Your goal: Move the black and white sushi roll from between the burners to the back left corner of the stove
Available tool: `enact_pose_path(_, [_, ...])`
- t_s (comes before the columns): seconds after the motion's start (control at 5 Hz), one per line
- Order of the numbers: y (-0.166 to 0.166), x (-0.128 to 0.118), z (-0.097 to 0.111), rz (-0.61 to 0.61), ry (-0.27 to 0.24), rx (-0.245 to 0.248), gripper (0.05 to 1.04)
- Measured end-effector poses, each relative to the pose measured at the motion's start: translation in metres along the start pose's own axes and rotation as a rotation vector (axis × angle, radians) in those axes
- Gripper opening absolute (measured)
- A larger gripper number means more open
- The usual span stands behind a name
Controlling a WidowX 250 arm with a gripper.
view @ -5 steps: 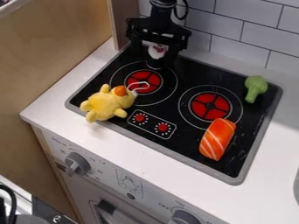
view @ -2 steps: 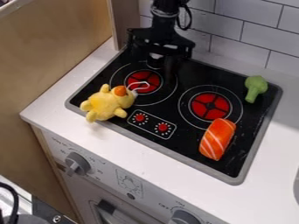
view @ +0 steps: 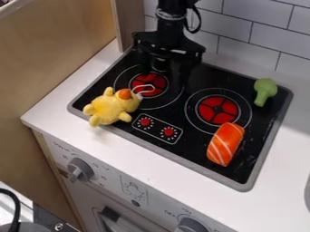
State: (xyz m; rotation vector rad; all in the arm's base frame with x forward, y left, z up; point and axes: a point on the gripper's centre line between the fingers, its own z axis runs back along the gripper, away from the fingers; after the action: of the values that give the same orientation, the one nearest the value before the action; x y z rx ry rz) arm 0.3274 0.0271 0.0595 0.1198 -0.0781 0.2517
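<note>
Camera view has the gripper (view: 165,76), fingers spread apart, over the burner (view: 156,88) nearest the yellow plush (view: 109,108).

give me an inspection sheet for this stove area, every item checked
surface: black cooktop with red burners, set in a white counter
work things: yellow plush duck across the front-left rim; toy salmon piece overlapping the right burner ring; toy broccoli near the back right
clutter: dark equipment in the lower-left corner
gripper: over the cooktop's back left, fingers apart; whether anything is between them is too dark to tell
cables: dark cable looped beside the arm; black cable at lower left
surroundings: white tiled wall behind, wooden panel at left, oven front with knobs below
</note>
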Motion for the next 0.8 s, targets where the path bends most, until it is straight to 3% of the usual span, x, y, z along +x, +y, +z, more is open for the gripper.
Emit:
enact_pose_path(0.4, [-0.016, -0.037, 0.018, -0.140, -0.003, -0.061, 0.999])
enact_pose_path(0.8, [-0.030, -0.045, 0.026, -0.214, 0.001, -0.111, 0.999])
